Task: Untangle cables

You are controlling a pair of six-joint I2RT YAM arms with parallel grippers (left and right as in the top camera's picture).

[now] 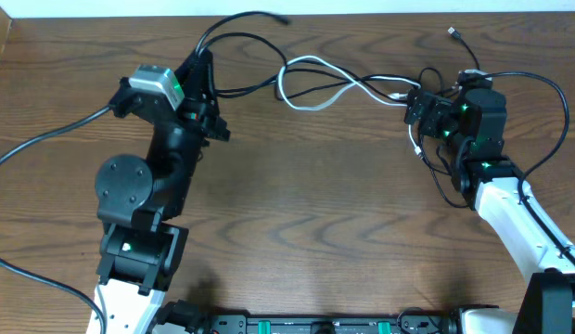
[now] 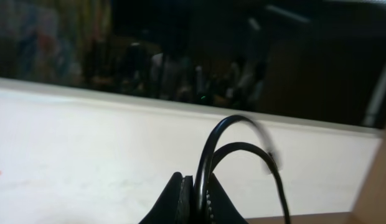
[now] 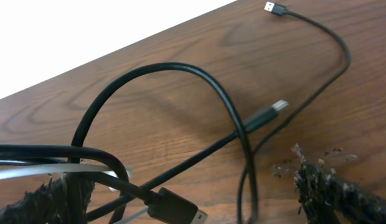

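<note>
The left gripper (image 2: 199,200) is clenched on a black cable (image 2: 207,155). The cord rises from between the fingers (image 2: 174,199), arches over and drops back just right of them, with a second strand arching inside it. Only the fingertips show, cut off by the bottom edge. A pale smear on the arch may be a plug, but I cannot tell. Everything beyond the jaws is out of focus: a pale surface under a dark band.

From overhead that gripper is dark against its own arm, and I cannot make out its jaws there. Black strands run from it across to the white cable (image 1: 315,88), which lies looped between the two grippers.

The right gripper (image 3: 183,180) is released, with its fingers (image 3: 330,186) wide apart and cropped at the bottom. Between the jaws the cables (image 3: 180,70) cross on the table (image 3: 199,37). A black plug (image 3: 174,208) lies there, partly cut off. A white strand passes behind the left finger and is lost. Beyond the jaws lie two silver-tipped plugs, one nearer (image 3: 277,107) and one farther out (image 3: 277,9). I cannot trace which cord goes where inside the knot.
</note>
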